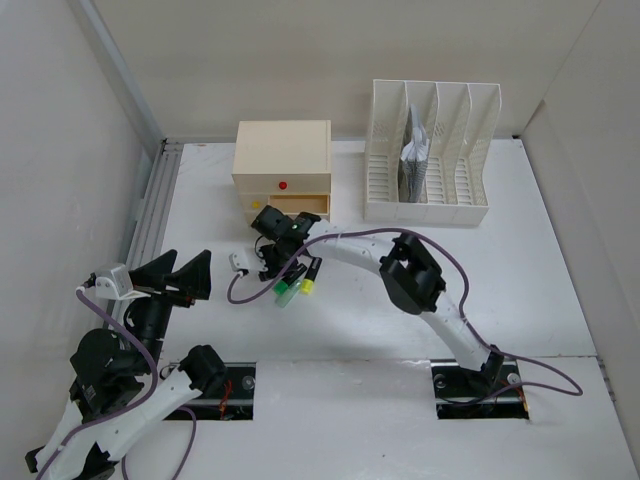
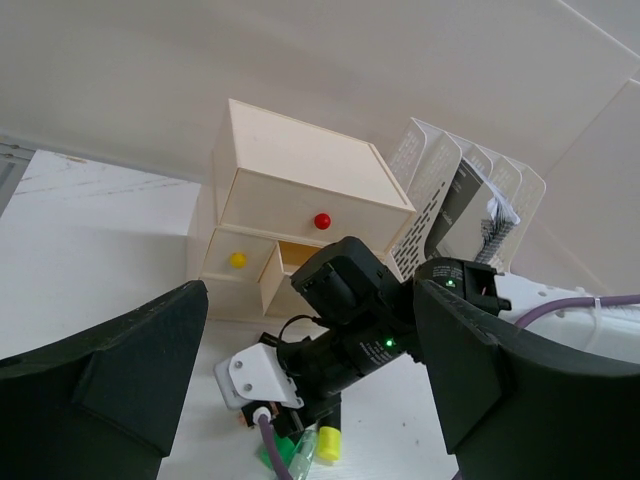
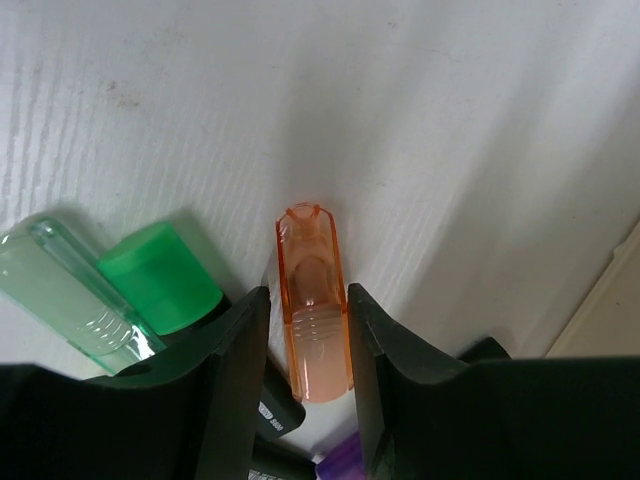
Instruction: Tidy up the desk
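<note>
The white desk holds several highlighters just in front of the beige drawer box. My right gripper is down on them, and in the right wrist view it is part open around the translucent orange cap of a highlighter that rests against the desk. A green highlighter and a clear green cap lie just to its left. A yellow-capped highlighter lies to its right in the top view. My left gripper is open and empty at the left, facing the right gripper.
The drawer box has a red knob above and a lower drawer pulled partly out. A white slotted file rack holding a dark notebook stands at the back right. A grey rail runs along the left edge.
</note>
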